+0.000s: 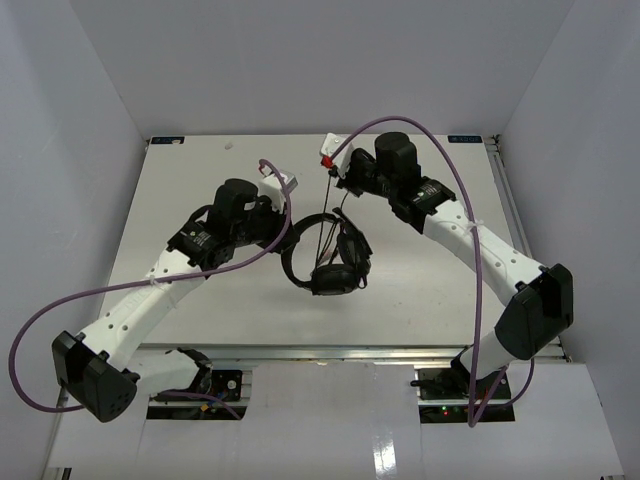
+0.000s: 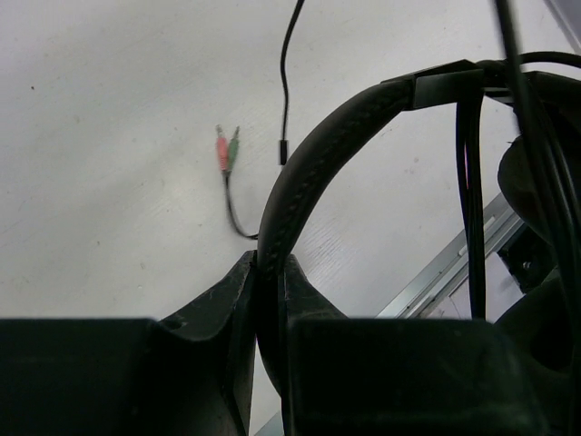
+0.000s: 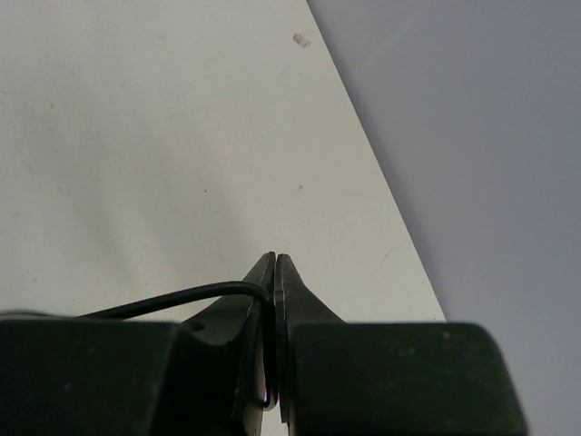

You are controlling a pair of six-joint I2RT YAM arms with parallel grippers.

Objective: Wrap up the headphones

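Observation:
The black headphones (image 1: pixel 326 258) hang just above the middle of the table, earcups low. My left gripper (image 1: pixel 285 232) is shut on their thin curved headband (image 2: pixel 313 154), which rises from between the fingers (image 2: pixel 269 263) and arcs right toward an earcup (image 2: pixel 536 182). My right gripper (image 1: pixel 335 182) is raised behind them and shut on the thin black cable (image 3: pixel 182 298), pinched between the jaws (image 3: pixel 274 262). From there the cable (image 1: pixel 327 220) runs taut down to the headphones. Several cable strands (image 2: pixel 472 209) cross the band. The pink and green plugs (image 2: pixel 227 150) lie on the table.
The white table (image 1: pixel 200 170) is walled by pale panels on three sides. A metal rail (image 2: pixel 445 268) runs along its front edge. Thick purple robot cables (image 1: pixel 470 230) loop over both arms. The table's back edge lies close to the right gripper.

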